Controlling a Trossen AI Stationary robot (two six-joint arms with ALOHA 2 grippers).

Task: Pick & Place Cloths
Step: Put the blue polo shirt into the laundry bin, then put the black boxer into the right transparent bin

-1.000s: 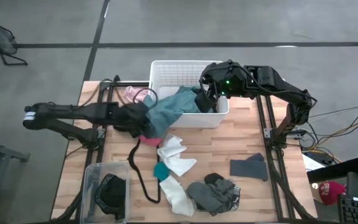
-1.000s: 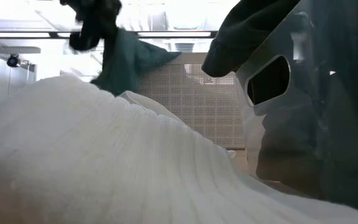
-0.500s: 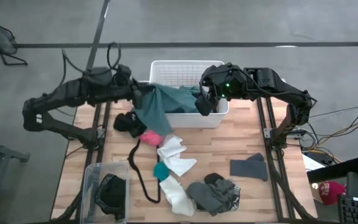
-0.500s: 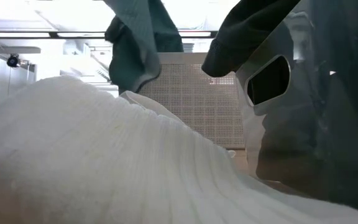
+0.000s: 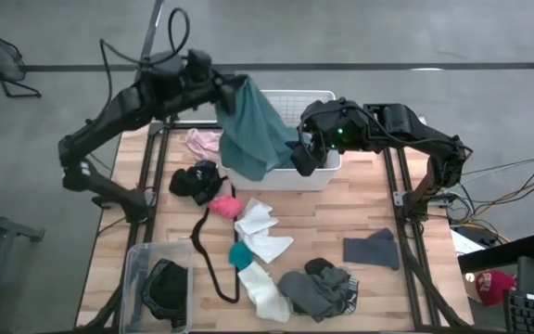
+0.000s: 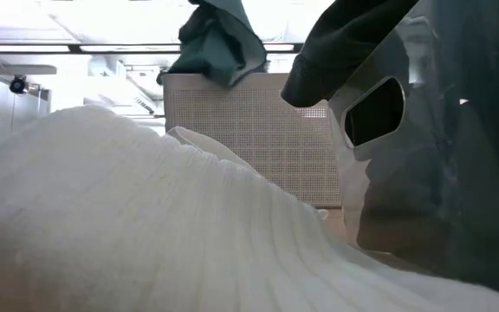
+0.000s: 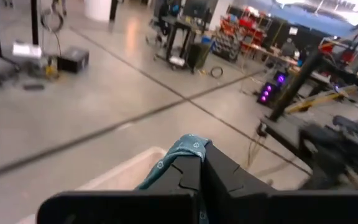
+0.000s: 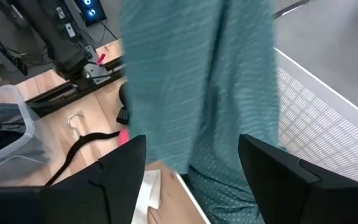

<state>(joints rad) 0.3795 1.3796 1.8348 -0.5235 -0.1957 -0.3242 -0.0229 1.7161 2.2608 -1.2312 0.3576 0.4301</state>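
My left gripper [image 5: 235,88] is raised above the left end of the white slotted basket [image 5: 327,174] and is shut on the large teal garment [image 5: 253,130]. The garment hangs down over the basket and also shows in the low view [image 6: 219,43] and the right wrist view [image 8: 197,81]. My right gripper [image 5: 302,160] is open at the basket's near right part, with the garment hanging just ahead of its fingers [image 8: 126,180]. Black [image 5: 196,181], pink [image 5: 200,141], white [image 5: 260,232] and grey [image 5: 321,286] cloths lie on the table. My left gripper pinches a bunched top part of the teal garment [image 7: 188,149] between its two shut fingers. The fingers lie roughly level and come from the table's left. The garment hangs slack below them, and its lower end [image 5: 247,169] reaches the basket's near left rim.
A thin black cord loop [image 5: 207,264] lies on the table near the white socks. A clear plastic bin [image 5: 135,278] holding a dark item stands at the near left corner. A dark grey piece [image 5: 371,249] lies at the right. A white sock [image 6: 145,225] fills the low view's foreground.
My left gripper has risen and gone toward the far edge and the right, from beside the basket to above its left end. The teal garment has been lifted off the table and now hangs over the basket. The black and pink pieces it covered now show.
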